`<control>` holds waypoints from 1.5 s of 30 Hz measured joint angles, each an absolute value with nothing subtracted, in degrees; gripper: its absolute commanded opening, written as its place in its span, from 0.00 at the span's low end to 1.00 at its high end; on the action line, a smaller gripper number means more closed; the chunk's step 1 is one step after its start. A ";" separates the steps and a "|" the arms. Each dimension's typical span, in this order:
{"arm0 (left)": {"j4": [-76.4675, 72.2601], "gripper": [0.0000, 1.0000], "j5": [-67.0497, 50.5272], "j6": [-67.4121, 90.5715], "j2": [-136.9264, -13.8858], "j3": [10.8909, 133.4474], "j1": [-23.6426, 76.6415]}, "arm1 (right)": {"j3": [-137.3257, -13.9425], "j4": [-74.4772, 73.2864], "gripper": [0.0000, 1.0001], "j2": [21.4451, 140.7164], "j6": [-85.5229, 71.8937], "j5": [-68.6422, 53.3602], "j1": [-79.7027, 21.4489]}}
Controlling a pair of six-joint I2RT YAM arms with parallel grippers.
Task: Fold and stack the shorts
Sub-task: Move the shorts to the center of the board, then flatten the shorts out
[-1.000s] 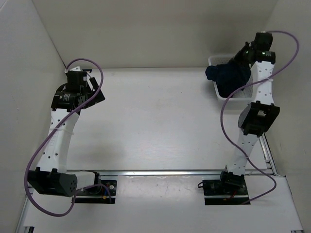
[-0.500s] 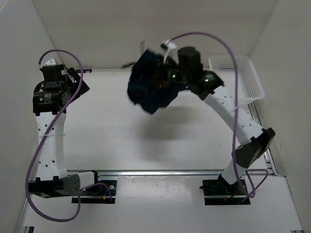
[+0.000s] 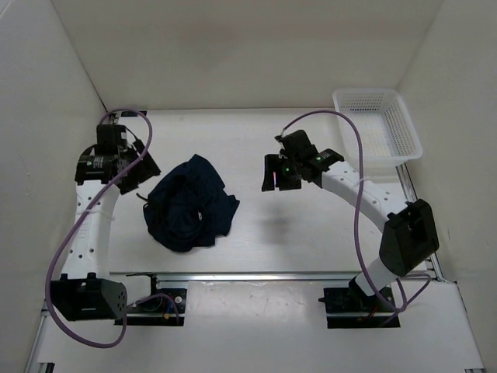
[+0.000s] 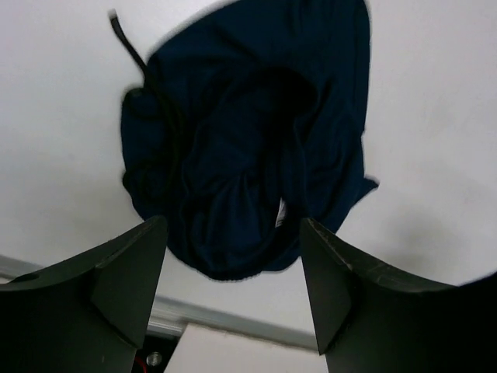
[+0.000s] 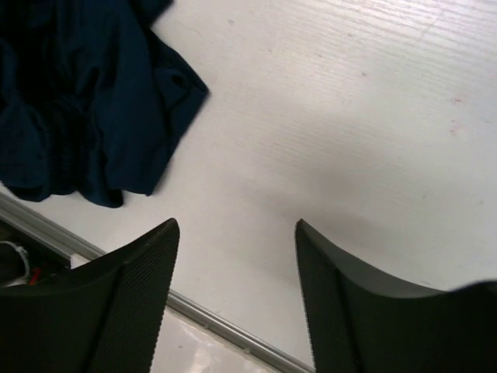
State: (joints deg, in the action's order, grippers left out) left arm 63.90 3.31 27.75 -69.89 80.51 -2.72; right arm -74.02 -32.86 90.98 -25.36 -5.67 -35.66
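Observation:
The dark navy shorts (image 3: 189, 206) lie crumpled in a heap on the white table, left of centre, touched by neither gripper. In the left wrist view the shorts (image 4: 248, 140) fill the middle, with a thin drawstring (image 4: 128, 43) trailing out at the upper left. My left gripper (image 3: 142, 172) hovers just left of the heap, open and empty (image 4: 231, 223). My right gripper (image 3: 269, 176) hangs above the table to the right of the shorts, open with nothing between its fingers (image 5: 235, 225). The shorts (image 5: 85, 101) show in that view's upper left corner.
A white mesh basket (image 3: 377, 94) stands empty at the back right corner. A metal rail (image 3: 256, 275) runs along the table's near edge. White walls enclose the table on the left, back and right.
The right arm lifted the shorts out of the basket, swung them left over the table and let them go. They now lie in a heap. The left arm moved toward them.

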 measured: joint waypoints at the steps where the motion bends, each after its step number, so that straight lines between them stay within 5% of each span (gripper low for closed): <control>1: 63.35 0.79 2.42 28.10 -69.19 77.80 -1.89 | -74.02 -32.73 0.63 90.13 -25.54 -5.45 -36.12; 8: 62.48 0.91 3.11 32.75 -71.46 65.60 -0.36 | -76.86 -31.83 0.87 93.36 -26.87 -5.30 -45.52; 20: 56.31 0.86 5.98 35.35 -97.95 73.97 -0.16 | -94.37 -30.79 0.81 113.84 -28.62 -11.62 -58.04; 24: 54.63 0.61 6.20 35.05 -104.49 79.77 -0.14 | -95.83 -30.09 0.59 117.75 -31.53 -12.97 -58.74; 25: 54.57 0.36 6.11 34.76 -105.62 80.66 -0.14 | -95.98 -29.98 0.55 118.67 -32.18 -13.15 -58.74; 27: 54.50 0.13 5.65 34.28 -107.24 82.04 -0.14 | -96.33 -29.95 0.39 120.27 -33.26 -13.37 -58.74; 28: 54.48 0.10 5.32 34.09 -107.87 82.65 -0.10 | -96.51 -30.00 0.24 120.90 -33.63 -13.34 -58.74; 31: 54.54 0.10 4.25 33.01 -108.66 83.42 0.16 | -97.12 -30.22 0.00 122.30 -34.74 -12.69 -58.74; 37: 56.60 0.10 3.16 31.88 -108.38 87.18 0.30 | -97.82 -30.85 0.00 122.34 -35.51 -10.11 -58.02; 40: 57.19 0.10 2.44 31.38 -107.26 90.32 0.32 | -97.82 -31.57 0.37 122.10 -35.33 -9.41 -56.66; 41: 57.21 0.10 2.33 31.22 -106.50 91.26 0.32 | -97.82 -31.68 0.63 121.93 -35.14 -9.30 -56.14; 44: 57.43 0.10 1.87 30.85 -104.29 92.88 0.40 | -98.06 -31.92 0.86 121.32 -35.86 -9.10 -54.89; 45: 57.45 0.10 1.72 30.83 -103.79 93.10 0.40 | -98.37 -31.97 0.86 121.23 -36.16 -9.13 -54.70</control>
State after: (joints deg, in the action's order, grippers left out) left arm 57.45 1.72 30.83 -103.79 93.10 0.40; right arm -98.37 -31.97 121.23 -36.16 -9.13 -54.70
